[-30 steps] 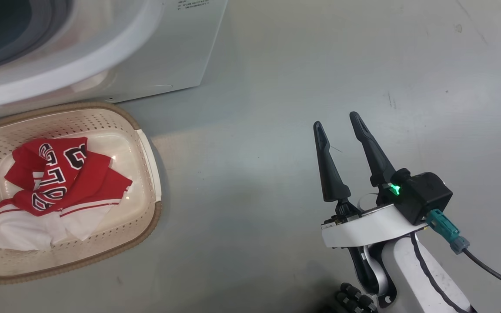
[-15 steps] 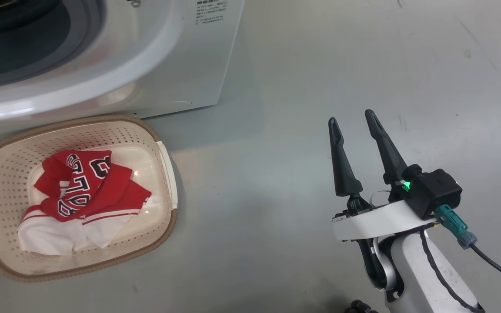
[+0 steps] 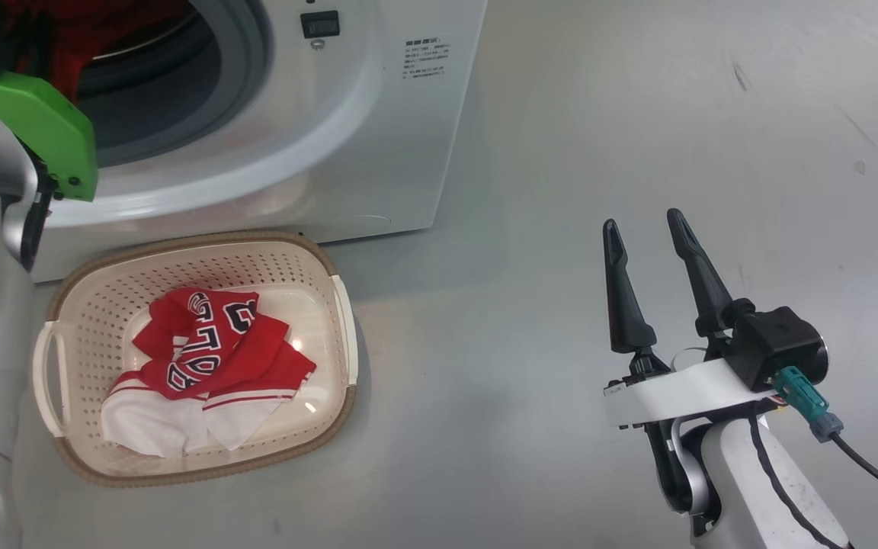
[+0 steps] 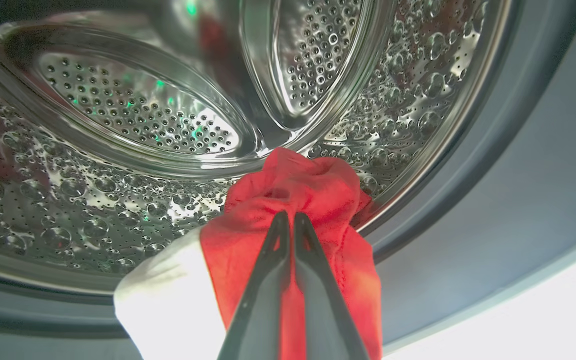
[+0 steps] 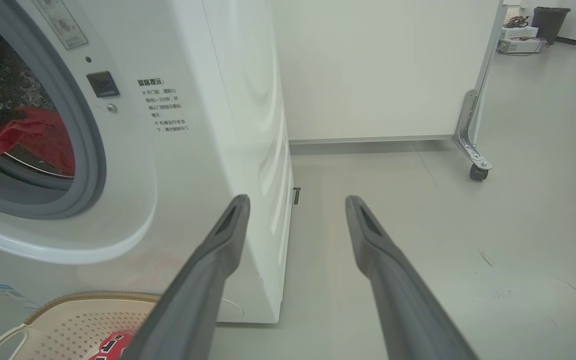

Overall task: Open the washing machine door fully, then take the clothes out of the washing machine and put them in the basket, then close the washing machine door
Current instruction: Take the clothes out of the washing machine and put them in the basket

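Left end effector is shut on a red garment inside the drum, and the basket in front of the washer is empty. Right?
Not quite. The basket is not empty: the head view shows a red jersey and white fabric lying in it. The rest stands: the left end effector is shut on a red garment inside the drum.

Scuffed grey floor (image 5: 518, 210); white partition panel (image 5: 378, 65) at twelve o'clock, its castor wheel (image 5: 477, 172) at three, dark bin (image 5: 550, 17) at two.
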